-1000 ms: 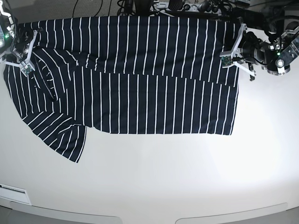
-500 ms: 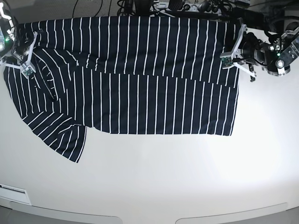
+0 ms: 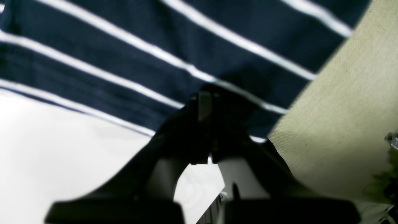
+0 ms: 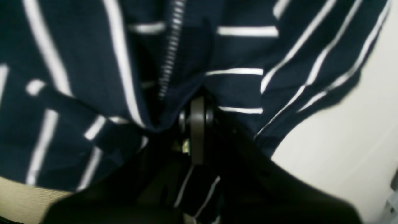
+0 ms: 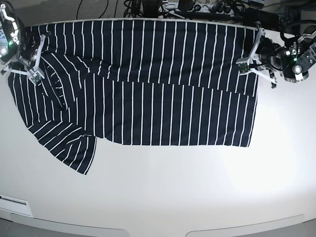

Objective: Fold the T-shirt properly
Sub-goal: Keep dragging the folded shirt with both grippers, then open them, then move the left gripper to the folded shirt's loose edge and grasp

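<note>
T-shirt (image 5: 148, 84) flat on table (image 5: 173, 187), no legible print; L claw (image 3: 206, 102) + R claw (image 4: 197, 109) clenched on cloth.

Striped T-shirt spread sideways across the far part of the table

The T-shirt (image 5: 148, 94) is dark navy with thin white stripes, lying mostly flat with its length running left to right. A long fold line crosses its middle, where the far half overlaps the near half. One short sleeve sticks out toward the near left, and the collar end is bunched at the left.
</note>
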Controlling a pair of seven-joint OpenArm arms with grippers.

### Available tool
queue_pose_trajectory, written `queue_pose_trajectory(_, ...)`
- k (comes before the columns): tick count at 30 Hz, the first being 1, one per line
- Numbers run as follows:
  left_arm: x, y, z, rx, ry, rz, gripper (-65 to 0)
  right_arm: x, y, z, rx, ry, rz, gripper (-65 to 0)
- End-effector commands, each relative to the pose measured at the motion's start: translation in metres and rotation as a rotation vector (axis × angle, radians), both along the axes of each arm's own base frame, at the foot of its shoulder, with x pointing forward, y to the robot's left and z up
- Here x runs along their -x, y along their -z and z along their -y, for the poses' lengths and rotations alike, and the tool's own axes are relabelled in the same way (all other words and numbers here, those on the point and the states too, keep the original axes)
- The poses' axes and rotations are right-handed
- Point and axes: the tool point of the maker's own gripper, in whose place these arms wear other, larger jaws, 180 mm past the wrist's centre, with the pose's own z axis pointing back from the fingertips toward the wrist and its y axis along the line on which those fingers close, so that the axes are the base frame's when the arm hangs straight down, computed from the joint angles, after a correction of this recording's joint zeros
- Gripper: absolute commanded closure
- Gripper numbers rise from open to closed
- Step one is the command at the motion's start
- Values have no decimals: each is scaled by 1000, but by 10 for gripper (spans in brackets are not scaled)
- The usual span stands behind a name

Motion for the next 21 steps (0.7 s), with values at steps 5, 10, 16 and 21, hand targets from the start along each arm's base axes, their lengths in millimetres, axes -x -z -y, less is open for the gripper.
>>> queue_pose_trajectory(5, -13, -17, -19, -74, 38, 64, 0, -7, -9, -1, 10, -38, 31, 0)
queue_pose_trajectory(10, -13, -23, -14, -60, 61, 82, 0, -21, -24, 2, 17, -25, 91, 0)
queue_pose_trajectory(16, -34, -27, -7, -31, 34, 201, 0, -50, -60, 16, 44, 7, 230, 0)
queue_pose_trajectory(21, -62, -38, 2, 20, -17, 324, 0, -74, -88, 21, -6, 47, 363, 0)
